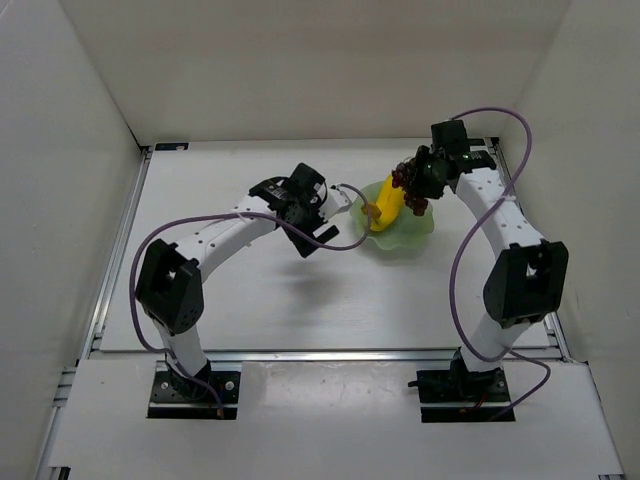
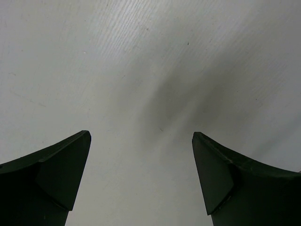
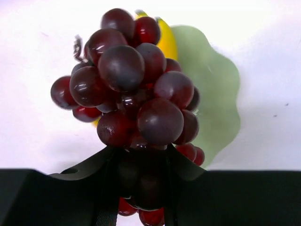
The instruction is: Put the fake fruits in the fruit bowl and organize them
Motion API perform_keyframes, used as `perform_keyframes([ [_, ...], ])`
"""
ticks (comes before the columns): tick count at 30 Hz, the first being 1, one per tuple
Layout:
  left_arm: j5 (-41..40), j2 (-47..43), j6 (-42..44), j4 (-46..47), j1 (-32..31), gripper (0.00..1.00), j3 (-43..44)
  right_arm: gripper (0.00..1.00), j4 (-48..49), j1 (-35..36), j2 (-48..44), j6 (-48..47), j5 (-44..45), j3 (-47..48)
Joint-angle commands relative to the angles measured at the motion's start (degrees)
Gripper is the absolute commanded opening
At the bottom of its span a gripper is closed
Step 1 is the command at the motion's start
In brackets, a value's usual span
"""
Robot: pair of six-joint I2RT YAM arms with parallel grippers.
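Observation:
The pale green bowl [image 1: 410, 232] with a wavy rim sits right of the table's middle, and the yellow banana bunch [image 1: 386, 209] lies in it. My right gripper [image 1: 418, 180] is opening around the dark red grape cluster [image 1: 408, 183], which is above the bowl's far edge. In the right wrist view the grapes [image 3: 134, 89] fill the middle between my fingers [image 3: 84, 169], with the bowl [image 3: 216, 89] and a bit of the banana [image 3: 167, 40] behind them. My left gripper [image 1: 345, 200] is open and empty just left of the bowl; its wrist view shows only its fingers [image 2: 56, 174] over bare table.
White walls enclose the table on the left, back and right. Purple cables loop from both arms; the left arm's cable [image 1: 345, 243] hangs in the air beside the bowl's left edge. A metal rail [image 1: 330, 353] runs along the near edge.

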Motion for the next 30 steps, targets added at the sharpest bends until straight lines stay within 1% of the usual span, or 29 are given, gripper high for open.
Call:
perform_keyframes([
  [1,-0.9,-0.9,-2.8,-0.1,-0.3,1.00,4.5,0.49,-1.6,-0.1,2.2,-0.1,-2.9,0.4],
  [4,-2.0,-0.9,-4.1,-0.1,-0.3,1.00,4.5,0.96,-3.5,-0.1,3.4,-0.1,-0.8,1.0],
  [5,-2.1,-0.9,-4.1,-0.1,-0.3,1.00,3.6,1.00,-3.6,-0.1,3.4,-0.1,-0.2,1.0],
  [11,-2.1,-2.8,-6.4,-0.1,-0.3,1.00,-0.7,1.00,-3.6,-0.1,-2.2,-1.4,3.6,0.4],
  [14,-2.7,-5.7,-7.0,-0.1,-0.3,1.00,-3.1,1.00,-3.6,-2.3,-6.9,-1.4,4.4,-1.0],
  [15,-3.3,-6.5,-7.0,0.4,-0.3,1.00,-4.0,1.00,-3.6,-4.4,-8.3,-1.4,4.4,-1.8],
  [18,-3.8,-9.5,-7.0,1.0,-0.3,1.00,-7.5,1.00,-3.6,-8.7,-13.9,-1.4,0.8,-6.9],
  [19,-3.8,-10.2,-7.0,1.0,0.2,1.00,-8.3,1.00,-3.6,-11.7,-16.5,-0.9,0.3,-8.7],
  [20,-3.8,-10.9,-7.0,1.0,0.2,1.00,-8.9,1.00,-3.6,-13.3,-17.7,-0.9,0.3,-12.4],
  [21,-3.8,-10.9,-7.5,1.0,0.9,1.00,-9.4,1.00,-3.6,-16.1,-18.9,-0.2,0.3,-14.3],
  [23,-3.8,-11.5,-7.5,1.0,1.5,1.00,-10.1,1.00,-3.6,-18.9,-22.1,1.2,-1.3,-17.9],
  [24,-3.8,-11.5,-8.1,1.0,2.4,1.00,-10.6,1.00,-2.7,-21.3,-23.2,1.8,-1.8,-21.6],
  [27,-5.4,-12.1,-8.1,1.5,3.9,1.00,-11.8,1.00,-0.9,-25.0,-26.9,2.9,-3.7,-26.3],
  [30,-6.8,-13.6,-8.1,2.3,5.6,1.00,-15.7,1.00,-0.3,-27.1,-27.4,2.3,-3.7,-30.0],
])
